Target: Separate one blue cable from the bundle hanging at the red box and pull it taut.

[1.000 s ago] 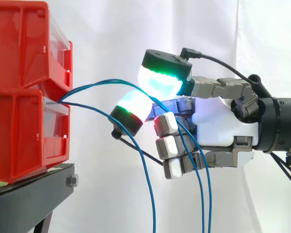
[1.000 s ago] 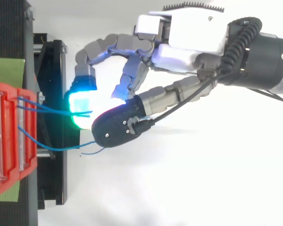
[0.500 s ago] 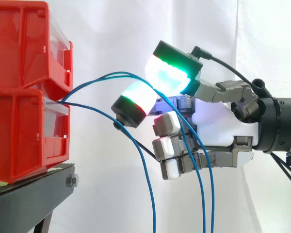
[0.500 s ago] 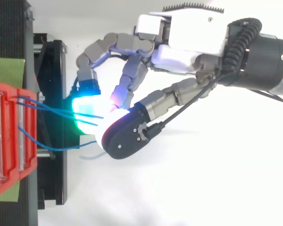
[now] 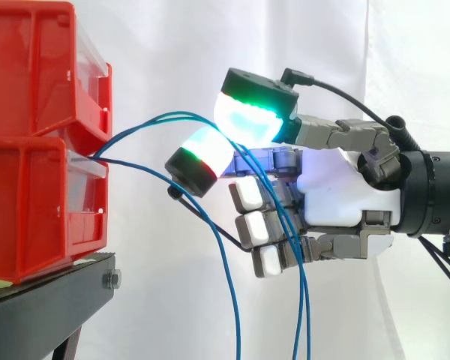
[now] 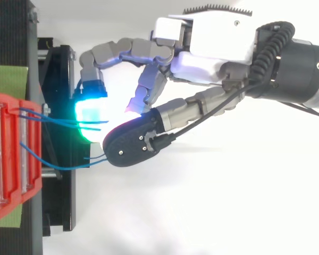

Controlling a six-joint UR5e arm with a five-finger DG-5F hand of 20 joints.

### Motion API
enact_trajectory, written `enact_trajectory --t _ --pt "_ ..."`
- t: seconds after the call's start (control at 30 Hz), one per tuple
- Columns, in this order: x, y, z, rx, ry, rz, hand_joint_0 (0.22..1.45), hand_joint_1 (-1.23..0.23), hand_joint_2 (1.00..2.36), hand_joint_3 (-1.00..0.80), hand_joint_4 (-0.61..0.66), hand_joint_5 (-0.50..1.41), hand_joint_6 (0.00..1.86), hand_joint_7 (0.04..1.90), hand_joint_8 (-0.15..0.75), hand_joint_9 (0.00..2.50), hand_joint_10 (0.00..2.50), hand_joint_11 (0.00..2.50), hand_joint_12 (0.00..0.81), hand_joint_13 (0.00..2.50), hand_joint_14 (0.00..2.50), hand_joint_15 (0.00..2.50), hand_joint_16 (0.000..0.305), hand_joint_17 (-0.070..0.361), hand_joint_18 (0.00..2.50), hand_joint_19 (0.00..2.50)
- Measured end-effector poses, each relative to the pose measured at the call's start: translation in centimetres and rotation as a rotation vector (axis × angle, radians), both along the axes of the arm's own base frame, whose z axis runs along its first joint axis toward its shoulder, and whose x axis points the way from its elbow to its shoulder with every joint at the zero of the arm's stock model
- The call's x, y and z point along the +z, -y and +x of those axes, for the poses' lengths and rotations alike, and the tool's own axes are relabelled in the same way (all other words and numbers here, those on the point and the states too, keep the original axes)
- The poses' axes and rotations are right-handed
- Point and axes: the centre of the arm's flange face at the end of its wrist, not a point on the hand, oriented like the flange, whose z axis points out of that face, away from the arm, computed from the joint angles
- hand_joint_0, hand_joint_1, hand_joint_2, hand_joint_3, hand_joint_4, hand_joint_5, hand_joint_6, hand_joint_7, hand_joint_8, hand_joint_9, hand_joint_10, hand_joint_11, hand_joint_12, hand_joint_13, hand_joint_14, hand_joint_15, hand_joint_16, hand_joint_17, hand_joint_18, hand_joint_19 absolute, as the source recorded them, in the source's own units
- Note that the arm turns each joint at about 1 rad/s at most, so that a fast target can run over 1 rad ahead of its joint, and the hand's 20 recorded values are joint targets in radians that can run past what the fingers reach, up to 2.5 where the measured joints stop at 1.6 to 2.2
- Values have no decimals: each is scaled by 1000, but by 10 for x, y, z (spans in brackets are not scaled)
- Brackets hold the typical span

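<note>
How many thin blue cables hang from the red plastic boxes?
3. Two blue cables arch from the lower red box across the hand; a third blue cable droops beneath. Others may be hidden.

The white-palmed hand has grey fingers and green-glowing pads.

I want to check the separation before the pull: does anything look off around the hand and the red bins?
Yes. Two blue strands run side by side across the hand instead of one alone, while a third strand hangs apart, nearer the red bins. All three leave the bins in loose arcs, and none is taut.
</note>
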Motion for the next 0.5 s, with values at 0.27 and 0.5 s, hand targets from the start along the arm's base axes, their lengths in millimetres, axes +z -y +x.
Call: enact_trajectory --t 0.27,0.5 --pt "0 -1 0 2 -1 0 720 -760 1013 -69 188 -71 503 1082 369 1140 8 281 332 1170 14 425 43 96 1017 549" --pt "-1 -2 0 2 -1 0 733 -801 1017 -76 127 -114 626 1124 364 1108 11 433 339 1161 15 466 41 91 998 568"
